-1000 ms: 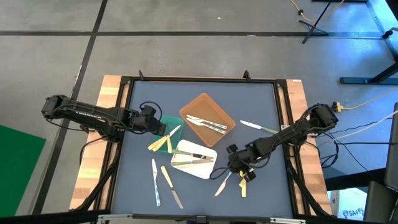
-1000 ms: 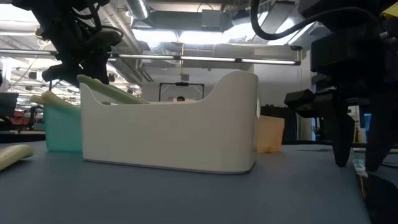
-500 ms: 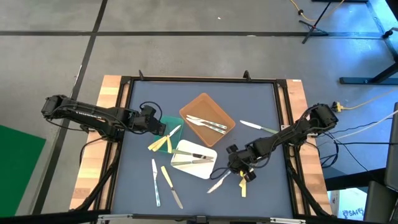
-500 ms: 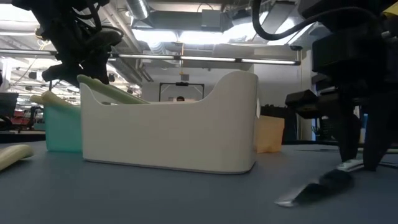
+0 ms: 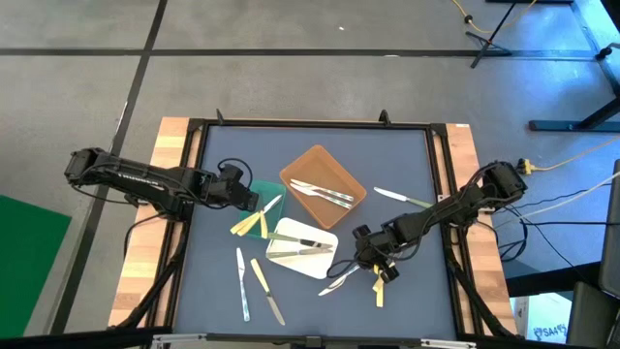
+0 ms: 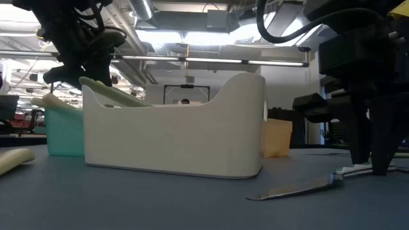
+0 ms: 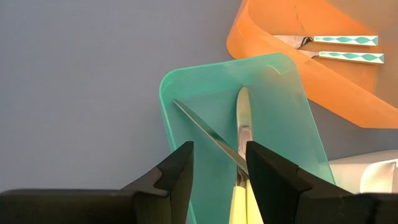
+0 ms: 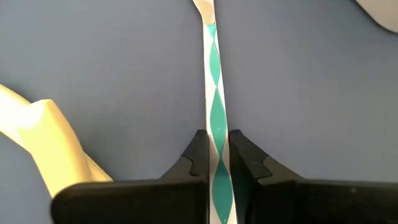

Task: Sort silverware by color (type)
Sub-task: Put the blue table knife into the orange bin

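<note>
My right gripper (image 5: 364,260) is shut on a utensil with a silvery, teal-diamond handle (image 5: 339,281) that lies near the table's front right. A pale yellow utensil (image 8: 50,137) lies beside it. My left gripper (image 7: 217,165) hangs open above the green tray (image 7: 273,130), its fingers on either side of a metal blade (image 7: 199,127); it holds nothing. Yellow-handled pieces (image 5: 250,223) stick out over that tray's near rim. The brown tray (image 5: 334,167) holds two teal-patterned pieces. The white tray (image 5: 291,262) holds pale green ones. My right gripper pinches the handle (image 8: 214,140) of the teal-diamond utensil between its two fingers, which come steeply from above and close on its two long edges. The metal end (image 6: 275,191) rests on the table; the handle end sits just under the fingers (image 6: 358,150).
Two loose utensils (image 5: 257,283) lie on the mat at the front left. A pale green one (image 5: 402,199) lies at the far right. The black frame (image 5: 441,174) borders the mat on all sides.
My right gripper has shut on the teal-diamond handle. The utensil has turned about on the table: its metal end has swung toward the table's left edge, while the handle end stayed under the fingers.
</note>
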You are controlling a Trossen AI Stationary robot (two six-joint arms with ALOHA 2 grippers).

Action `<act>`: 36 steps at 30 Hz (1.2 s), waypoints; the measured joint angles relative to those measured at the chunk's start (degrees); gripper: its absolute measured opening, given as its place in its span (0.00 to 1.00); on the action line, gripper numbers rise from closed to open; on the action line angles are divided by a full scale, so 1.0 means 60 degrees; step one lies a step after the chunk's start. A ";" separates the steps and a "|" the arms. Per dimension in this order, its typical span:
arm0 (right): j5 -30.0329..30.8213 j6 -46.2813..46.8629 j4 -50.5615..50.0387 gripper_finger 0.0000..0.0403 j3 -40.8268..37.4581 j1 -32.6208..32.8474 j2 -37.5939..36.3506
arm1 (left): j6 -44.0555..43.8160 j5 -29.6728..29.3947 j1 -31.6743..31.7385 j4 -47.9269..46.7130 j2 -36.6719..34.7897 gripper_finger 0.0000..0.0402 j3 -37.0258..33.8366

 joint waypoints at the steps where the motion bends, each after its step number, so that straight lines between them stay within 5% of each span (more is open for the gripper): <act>1: 0.0000 0.0000 0.0000 0.04 0.0000 0.0000 0.0000 | -0.0001 0.0000 0.0000 0.0001 0.0001 0.35 0.0000; 36: -0.0181 -0.0289 -0.3587 0.04 0.2542 0.0011 0.0018 | 0.0000 0.0004 -0.0001 -0.0007 -0.0001 0.35 0.0000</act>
